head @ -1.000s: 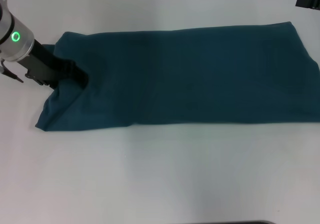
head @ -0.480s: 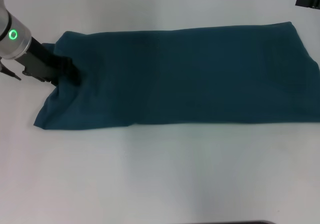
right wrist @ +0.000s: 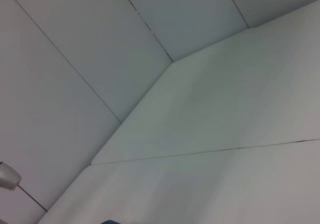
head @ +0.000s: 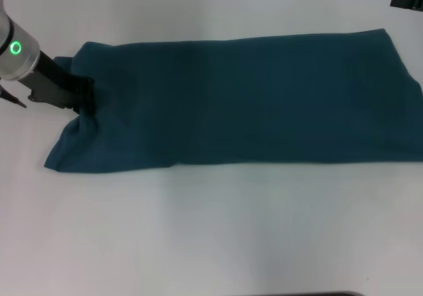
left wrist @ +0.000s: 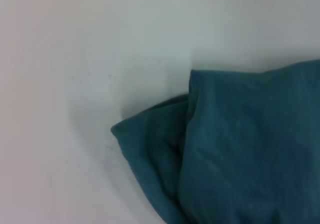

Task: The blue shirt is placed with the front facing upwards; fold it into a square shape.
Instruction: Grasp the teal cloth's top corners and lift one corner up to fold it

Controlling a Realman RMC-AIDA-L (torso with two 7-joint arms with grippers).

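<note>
- The blue shirt (head: 244,101) lies flat across the white table (head: 211,230), folded long.
- The left gripper (head: 84,96) touches its left end; I cannot tell its grip.
- The left wrist view alone shows a tucked layer (left wrist: 150,144).
- The right gripper (head: 406,0) waits far right.

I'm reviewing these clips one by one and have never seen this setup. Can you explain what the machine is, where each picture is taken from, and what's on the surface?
This is a two-armed robot with grasping jaws on each arm. The head view looks down from a camera on its head at a white table. On it lies the blue shirt, already folded into a long band, plain side up.

The left gripper sits at the shirt's left end, its dark tip against the cloth; whether it grips the cloth cannot be seen. The left wrist view, from that arm's camera, shows the same end close up, with layered folds of fabric.

The right gripper is parked at the far right edge. Its wrist camera sees mostly white panels.
</note>
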